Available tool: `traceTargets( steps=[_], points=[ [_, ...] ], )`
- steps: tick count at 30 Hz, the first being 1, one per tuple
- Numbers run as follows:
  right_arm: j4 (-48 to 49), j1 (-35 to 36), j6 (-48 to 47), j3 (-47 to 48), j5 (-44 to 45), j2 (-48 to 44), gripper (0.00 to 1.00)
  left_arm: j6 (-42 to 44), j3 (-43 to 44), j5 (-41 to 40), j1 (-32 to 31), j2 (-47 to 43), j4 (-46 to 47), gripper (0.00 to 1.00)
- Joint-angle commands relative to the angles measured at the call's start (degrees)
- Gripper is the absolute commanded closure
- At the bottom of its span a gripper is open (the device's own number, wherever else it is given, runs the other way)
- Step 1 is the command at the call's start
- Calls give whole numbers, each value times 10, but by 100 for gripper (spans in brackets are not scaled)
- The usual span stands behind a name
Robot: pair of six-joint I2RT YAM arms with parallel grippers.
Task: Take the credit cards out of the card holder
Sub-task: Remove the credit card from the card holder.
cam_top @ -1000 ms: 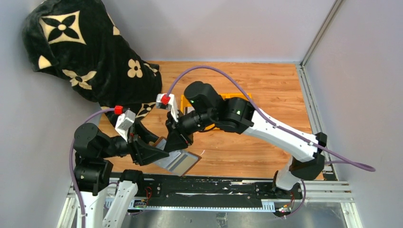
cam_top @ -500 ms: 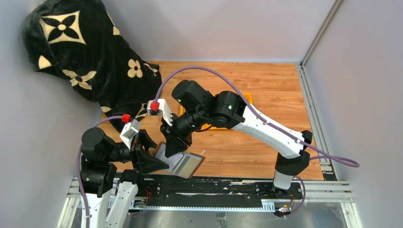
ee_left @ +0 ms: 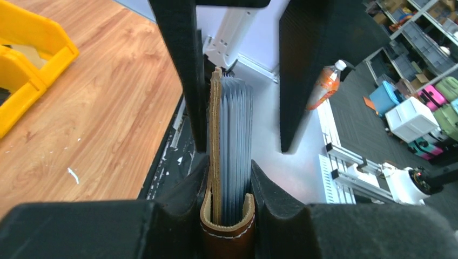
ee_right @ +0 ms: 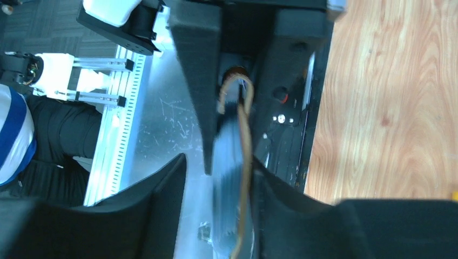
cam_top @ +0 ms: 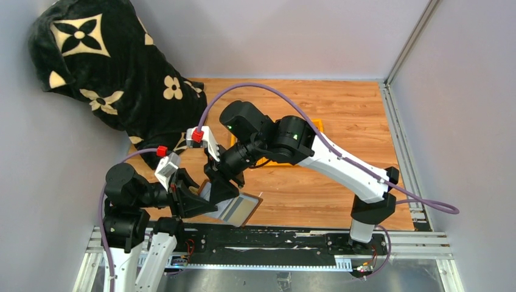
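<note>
Left wrist view: our left gripper (ee_left: 229,186) clamps the small brown leather card holder (ee_left: 229,151) over the wooden table's (ee_left: 108,108) near left edge; our right gripper (ee_right: 219,162) straddles its other end, jaws apart.

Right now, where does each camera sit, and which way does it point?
Top external: fixed above and behind, looking down on the table; the left arm and right arm show, bases nearest.
Left wrist: on the left arm, looking along the left gripper, shut on the card holder.
Right wrist: on the right arm, looking along the open right gripper at the card holder.
Shared: both wrist views show the card holder edge-on.
</note>
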Motion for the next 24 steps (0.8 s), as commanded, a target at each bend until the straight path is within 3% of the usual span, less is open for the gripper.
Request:
traceTargets(
  steps=[1, 4, 7, 12, 18, 24],
  points=[
    [71, 3, 10, -55, -53, -36, 48, 9, 21, -30, 1, 19, 1, 100],
    [183, -25, 58, -188, -84, -113, 39, 8, 37, -45, 1, 28, 0, 100],
    [315, -68, 138, -325, -124, -201, 38, 9, 59, -70, 1, 37, 12, 100],
    [439, -107, 216, -470, -132, -296, 49, -95, 60, -114, 0, 50, 117, 100],
    [425, -119, 216, -479, -120, -314, 98, -170, 11, -123, 1, 19, 190, 96],
    [253, -120, 127, -397, -74, -267, 100, -159, 14, -87, 1, 17, 149, 60]
  ],
)
